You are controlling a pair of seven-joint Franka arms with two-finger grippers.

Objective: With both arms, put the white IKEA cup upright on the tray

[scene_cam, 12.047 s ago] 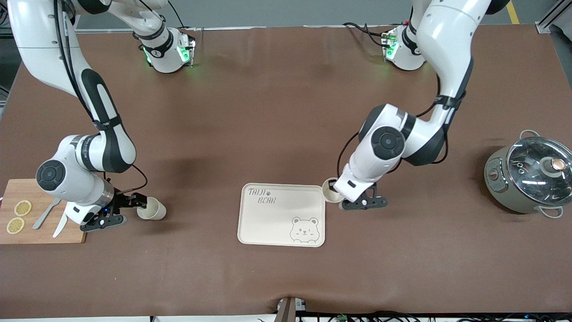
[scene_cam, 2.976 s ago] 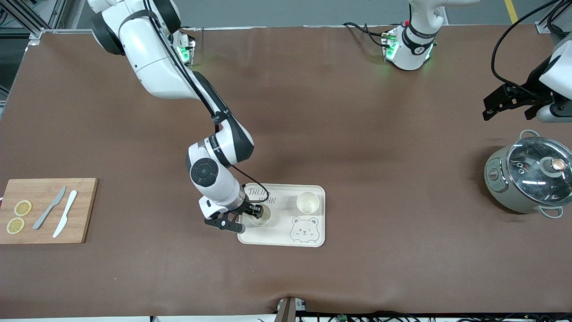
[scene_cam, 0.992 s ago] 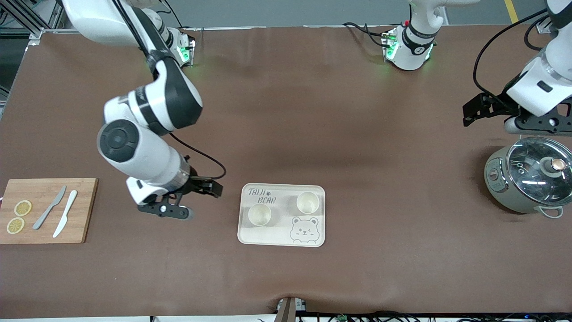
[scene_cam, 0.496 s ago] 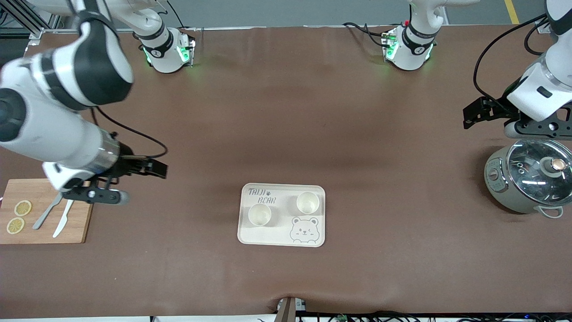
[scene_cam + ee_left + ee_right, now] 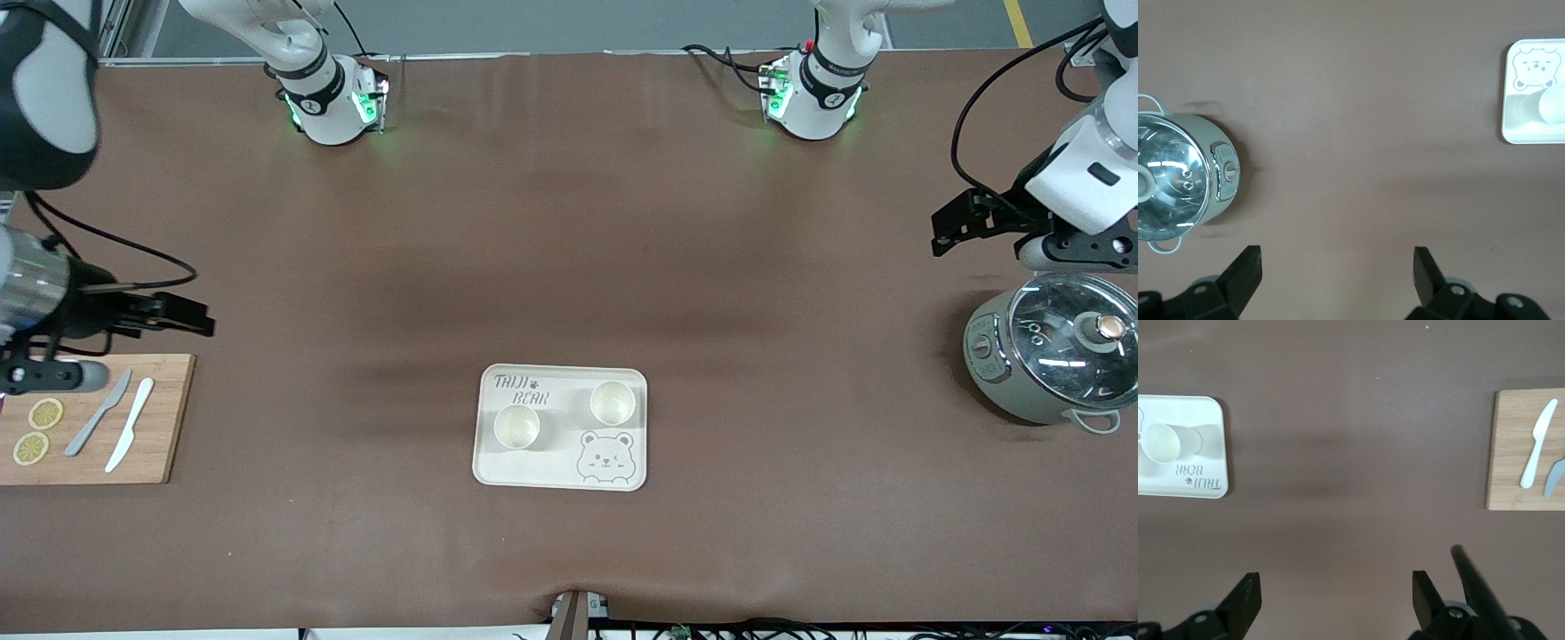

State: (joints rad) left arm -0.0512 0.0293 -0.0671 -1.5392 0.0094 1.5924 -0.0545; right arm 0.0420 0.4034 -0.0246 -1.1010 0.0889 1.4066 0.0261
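Now both white cups stand upright on the tray (image 5: pixel 622 382), mouths up. One cup (image 5: pixel 516 427) sits toward the right arm's end, just below the "TAIJI BEAR" lettering; the other cup (image 5: pixel 613 402) sits toward the left arm's end, farther from the front camera and just above the bear face. They are near each other, not touching.

Right gripper (image 5: pixel 133 342): over the table at the wooden cutting board's (image 5: pixel 169 418) edge, fingers spread wide, nothing between them. Left gripper (image 5: pixel 996 233): over the table close to the glass-lidded pot (image 5: pixel 1053 360), fingers likewise apart and empty. Both arms are well clear of the tray, the right still moving away and the left nearly still.

Judgement: placement appears complete.

Handling notes, by look only: the cups seem small, light, thin-walled and smooth, so easily tipped or nudged across the flat tray. If a regrip were needed, pinch one wall at the rim, one finger inside and one outside, coming straight down. Light squeeze; a side knock would topple it.

On the board: two knives (image 5: pixel 116 427) and lemon slices (image 5: pixel 44 413).
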